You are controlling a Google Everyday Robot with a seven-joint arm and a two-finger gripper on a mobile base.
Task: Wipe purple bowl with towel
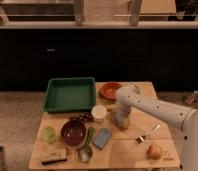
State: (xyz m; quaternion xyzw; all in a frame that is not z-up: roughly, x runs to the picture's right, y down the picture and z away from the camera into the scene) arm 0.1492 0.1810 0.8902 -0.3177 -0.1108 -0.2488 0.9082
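Note:
The purple bowl (73, 133) sits upright at the front left of the wooden table (137, 155). The grey-blue towel (102, 138) lies flat on the table just right of the bowl. My gripper (121, 122) points down at the table's middle, right of the white cup (98, 113). It is above and to the right of the towel and does not touch it. It is well apart from the bowl. The white arm (157, 109) reaches in from the right.
A green tray (69, 94) and an orange-red bowl (111, 90) stand at the back. A light green cup (48, 134), a dark block (54, 156) and a metal scoop (84, 153) lie by the bowl. A fork (147, 134) and a round fruit (154, 151) lie at the right.

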